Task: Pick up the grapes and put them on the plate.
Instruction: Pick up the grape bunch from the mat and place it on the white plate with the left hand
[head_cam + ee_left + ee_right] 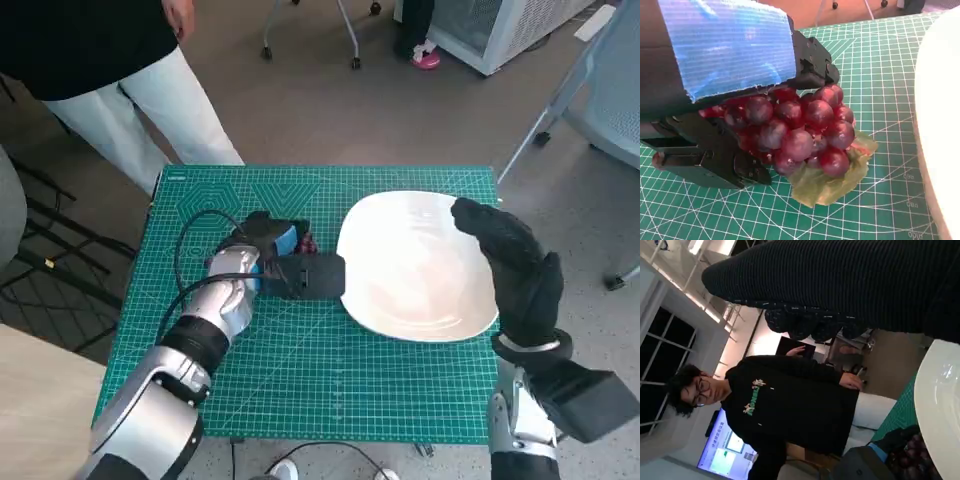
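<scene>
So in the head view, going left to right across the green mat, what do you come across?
Left hand with blue tape → grapes, peeking out beside it → white plate → gloved right hand at the plate's far edge.

- I am working in what is looking like an office or lab room, not a home.
- I am standing at a small table covered by a green gridded cutting mat [330, 390], a workshop item.
- Rolling chair legs on castors [312, 40] are standing on the plain grey-brown floor [300, 110].
- A lit screen [727, 450] is glowing behind a person in a black top [785, 407].
- A pale grilled unit [500, 25] is sitting nearby.
</scene>
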Action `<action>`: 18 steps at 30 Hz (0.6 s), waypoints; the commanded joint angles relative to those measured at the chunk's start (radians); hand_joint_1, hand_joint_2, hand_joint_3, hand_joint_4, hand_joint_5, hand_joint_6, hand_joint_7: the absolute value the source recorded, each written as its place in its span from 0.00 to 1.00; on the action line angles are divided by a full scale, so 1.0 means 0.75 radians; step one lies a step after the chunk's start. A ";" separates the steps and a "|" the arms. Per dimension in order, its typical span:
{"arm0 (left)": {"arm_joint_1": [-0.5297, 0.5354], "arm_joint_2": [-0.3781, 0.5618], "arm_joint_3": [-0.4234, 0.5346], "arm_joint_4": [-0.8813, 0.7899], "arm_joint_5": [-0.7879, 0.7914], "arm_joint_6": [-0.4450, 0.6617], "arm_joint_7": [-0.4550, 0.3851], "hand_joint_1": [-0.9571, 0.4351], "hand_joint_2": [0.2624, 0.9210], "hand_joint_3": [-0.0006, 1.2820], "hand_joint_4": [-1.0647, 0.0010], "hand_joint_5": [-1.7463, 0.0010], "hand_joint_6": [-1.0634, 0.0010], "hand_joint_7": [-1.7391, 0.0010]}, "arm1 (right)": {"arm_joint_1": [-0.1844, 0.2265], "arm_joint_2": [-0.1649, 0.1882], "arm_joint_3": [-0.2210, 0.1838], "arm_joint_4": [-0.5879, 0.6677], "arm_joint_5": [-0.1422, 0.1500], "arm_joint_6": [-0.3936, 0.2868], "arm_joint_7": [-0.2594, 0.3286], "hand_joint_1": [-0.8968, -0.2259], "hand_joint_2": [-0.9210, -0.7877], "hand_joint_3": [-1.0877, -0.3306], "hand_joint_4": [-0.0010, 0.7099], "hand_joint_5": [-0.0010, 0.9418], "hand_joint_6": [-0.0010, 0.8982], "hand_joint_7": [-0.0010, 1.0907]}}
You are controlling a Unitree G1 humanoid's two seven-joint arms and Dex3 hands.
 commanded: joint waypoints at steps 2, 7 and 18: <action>0.066 -0.019 -0.015 0.051 -0.026 0.001 -0.017 0.93 1.00 0.23 0.64 0.12 0.64 1.00 | 0.013 -0.002 -0.003 0.023 -0.015 0.003 0.000 0.38 0.00 0.42 0.45 0.00 0.05 0.27; 0.065 -0.014 -0.022 0.049 -0.027 -0.001 -0.012 0.94 1.00 0.25 0.63 0.12 0.64 1.00 | 0.011 0.000 -0.002 0.025 -0.017 0.002 0.000 0.39 0.00 0.42 0.45 0.00 0.05 0.27; 0.063 -0.003 -0.093 0.038 0.027 0.018 0.016 0.85 1.00 0.17 0.52 0.17 0.42 0.72 | 0.000 -0.003 -0.004 0.036 -0.013 -0.001 0.004 0.39 0.00 0.42 0.45 0.00 0.06 0.26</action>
